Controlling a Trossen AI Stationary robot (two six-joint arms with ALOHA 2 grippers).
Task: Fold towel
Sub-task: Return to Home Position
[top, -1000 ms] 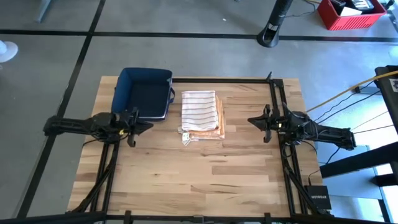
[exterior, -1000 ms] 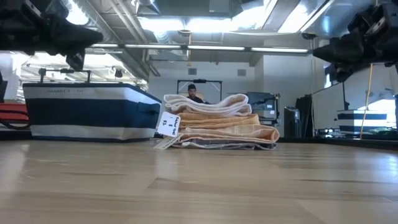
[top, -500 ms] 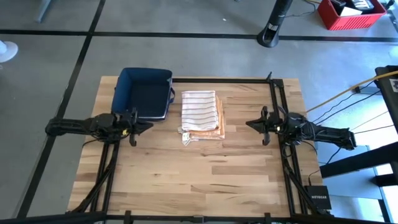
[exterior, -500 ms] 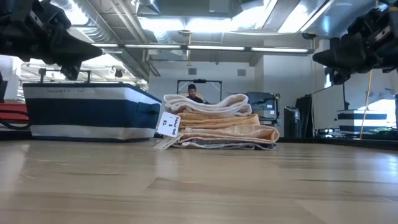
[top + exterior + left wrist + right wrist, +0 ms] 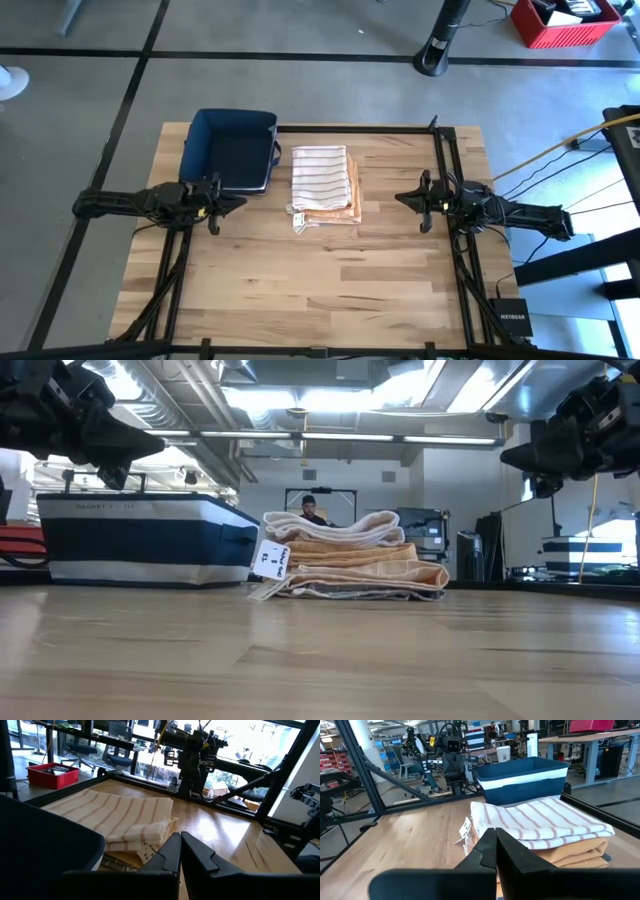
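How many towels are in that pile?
4, stacked: striped white towel on top, orange towel below, paler orange towel next, gray towel at bottom. Others may be hidden.

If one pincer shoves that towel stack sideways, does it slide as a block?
Probably not. The towel stack is loose folded cloth with soft bulging edges, so layers would likely shear and bunch. The striped top towel merely rests there; it may slip first.

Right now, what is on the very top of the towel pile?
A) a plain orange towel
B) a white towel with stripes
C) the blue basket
B: the white striped towel lies on top of the pile, with an orange towel peeking out beneath its edge.
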